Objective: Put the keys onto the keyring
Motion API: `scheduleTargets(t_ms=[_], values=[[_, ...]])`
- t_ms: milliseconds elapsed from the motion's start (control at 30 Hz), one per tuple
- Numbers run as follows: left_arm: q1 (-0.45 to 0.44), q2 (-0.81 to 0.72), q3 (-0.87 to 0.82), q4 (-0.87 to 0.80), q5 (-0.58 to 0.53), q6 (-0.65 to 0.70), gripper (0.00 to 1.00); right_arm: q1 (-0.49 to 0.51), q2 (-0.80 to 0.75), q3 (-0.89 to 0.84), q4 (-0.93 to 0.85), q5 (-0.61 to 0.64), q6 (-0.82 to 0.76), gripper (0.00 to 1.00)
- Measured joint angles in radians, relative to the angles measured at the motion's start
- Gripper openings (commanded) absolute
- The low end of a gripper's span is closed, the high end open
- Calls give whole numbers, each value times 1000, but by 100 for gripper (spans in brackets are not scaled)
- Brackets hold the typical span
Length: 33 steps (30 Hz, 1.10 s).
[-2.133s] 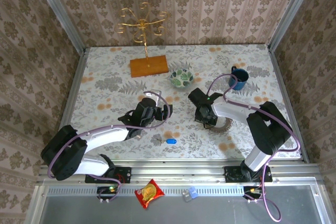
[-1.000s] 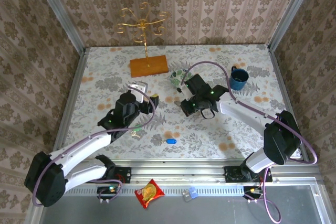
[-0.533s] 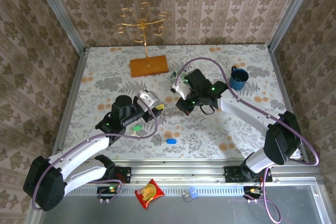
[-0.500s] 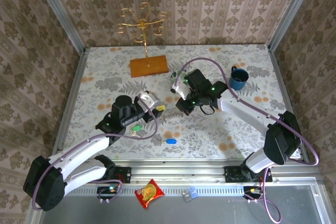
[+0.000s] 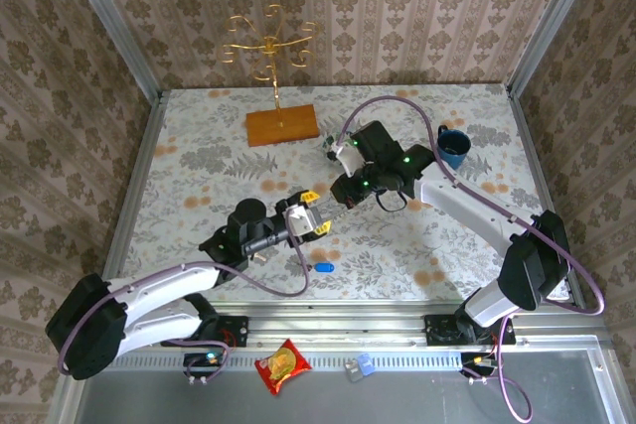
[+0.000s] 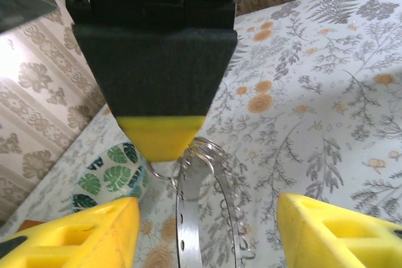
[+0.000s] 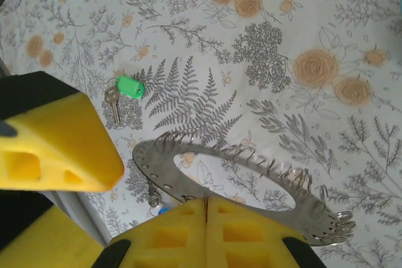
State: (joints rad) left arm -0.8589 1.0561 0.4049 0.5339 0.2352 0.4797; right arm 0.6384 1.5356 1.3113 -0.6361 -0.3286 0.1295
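Note:
My right gripper (image 7: 206, 204) is shut on the near rim of the keyring (image 7: 314, 218), a flat grey ring fringed with small wire loops, held above the table. In the left wrist view the keyring (image 6: 188, 218) hangs edge-on from the right gripper's yellow fingertip (image 6: 162, 136), between the spread fingers of my left gripper (image 6: 204, 236). That gripper is open and touches nothing. From above, the left gripper (image 5: 316, 212) meets the right gripper (image 5: 343, 194) mid-table. The blue-headed key (image 5: 323, 267) lies nearer the front edge. The green-headed key (image 7: 130, 86) lies flat on the cloth.
A green-and-white patterned bowl (image 6: 107, 177) stands just behind the ring. At the back left is a gold wire stand on a wooden base (image 5: 282, 126), at the back right a blue mug (image 5: 452, 146). A snack packet (image 5: 282, 364) lies on the front rail.
My left gripper has swung right and forward until its fingers straddle the ring, and its jaws have narrowed somewhat. The right gripper has stayed shut on the ring, lifting it and shifting left.

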Motion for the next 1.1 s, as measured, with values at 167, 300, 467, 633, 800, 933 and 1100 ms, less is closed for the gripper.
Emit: scheduleTargets(t_ms=[167,300,467,633,800,933,1100], values=[[-36,18,0,53,-82,58,52,0,0,0,-7,6,155,0],[-58,39,0,84,-135,108,52,0,-3,0,-15,5,262,0],[-65,44,-2,107,-160,151,50,0,-11,0,-20,2,340,0],[-66,44,-2,107,-165,177,52,0,-22,1,-21,-2,370,0],[-69,45,-2,106,-169,202,56,0,-31,5,-27,-2,383,0],[-70,65,-2,107,-178,214,53,0,-31,12,-26,-6,395,0],[-71,117,0,128,-196,233,48,0,-31,14,-27,-19,401,0]])
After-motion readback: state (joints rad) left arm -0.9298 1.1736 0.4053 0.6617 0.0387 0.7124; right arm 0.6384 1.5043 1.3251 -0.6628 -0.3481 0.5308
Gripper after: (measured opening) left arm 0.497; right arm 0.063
